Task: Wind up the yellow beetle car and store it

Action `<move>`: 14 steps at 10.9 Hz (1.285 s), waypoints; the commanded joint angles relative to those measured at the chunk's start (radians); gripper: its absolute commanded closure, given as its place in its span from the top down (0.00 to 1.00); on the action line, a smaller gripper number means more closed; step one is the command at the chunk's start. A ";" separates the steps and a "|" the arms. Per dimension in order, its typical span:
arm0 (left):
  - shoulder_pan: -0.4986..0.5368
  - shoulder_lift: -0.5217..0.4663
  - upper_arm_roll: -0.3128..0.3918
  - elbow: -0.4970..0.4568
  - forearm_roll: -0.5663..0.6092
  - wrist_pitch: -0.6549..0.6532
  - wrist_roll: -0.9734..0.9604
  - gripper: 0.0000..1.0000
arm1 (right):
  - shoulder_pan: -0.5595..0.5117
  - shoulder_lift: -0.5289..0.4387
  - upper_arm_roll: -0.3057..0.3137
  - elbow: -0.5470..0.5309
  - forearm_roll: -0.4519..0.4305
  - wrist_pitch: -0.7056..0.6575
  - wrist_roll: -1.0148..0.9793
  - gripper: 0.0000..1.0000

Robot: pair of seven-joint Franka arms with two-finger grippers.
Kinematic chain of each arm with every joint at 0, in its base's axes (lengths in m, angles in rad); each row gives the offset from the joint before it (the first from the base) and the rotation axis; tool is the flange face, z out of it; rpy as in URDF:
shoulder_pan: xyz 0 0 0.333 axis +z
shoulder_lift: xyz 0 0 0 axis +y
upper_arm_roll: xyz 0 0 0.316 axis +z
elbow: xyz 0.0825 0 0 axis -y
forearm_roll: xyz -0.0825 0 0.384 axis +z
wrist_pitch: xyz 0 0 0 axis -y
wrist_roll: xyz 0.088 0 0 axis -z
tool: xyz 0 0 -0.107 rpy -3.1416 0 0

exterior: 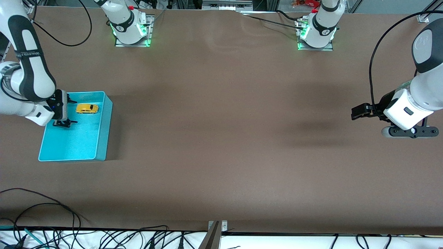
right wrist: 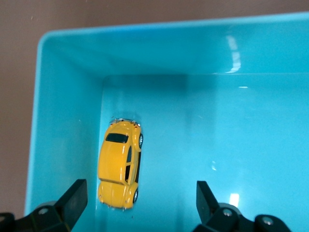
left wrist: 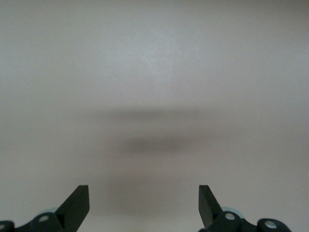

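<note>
Glossy yellow paint on the yellow beetle car (right wrist: pixel 119 164), dark shiny windows. Smooth, glossy turquoise plastic bin (right wrist: pixel 67 87) under the right tool (right wrist: pixel 139 200), catching bright highlights. Matt brown tabletop (exterior: pixel 221 138), cloth-like. Matt black tool fingers (right wrist: pixel 75 195).

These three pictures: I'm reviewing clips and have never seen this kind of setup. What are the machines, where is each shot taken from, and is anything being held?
Two robot arms stand at a brown table, each ending in a two-finger pincer. The wide picture looks down from a high camera facing them; the other two come from cameras on each arm's wrist.

The right pincer hangs open over a turquoise bin at its end of the table. The yellow beetle car lies loose on the bin's floor, in the part farther from the front camera; the right wrist view shows it between the open fingers but below them, not gripped.

The left pincer waits open over bare table. Nothing is held.
</note>
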 commanded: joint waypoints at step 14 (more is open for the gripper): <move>-0.012 0.002 0.002 0.019 0.003 -0.016 0.009 1.00 | 0.278 -0.539 0.077 -0.040 0.008 -0.252 1.693 1.00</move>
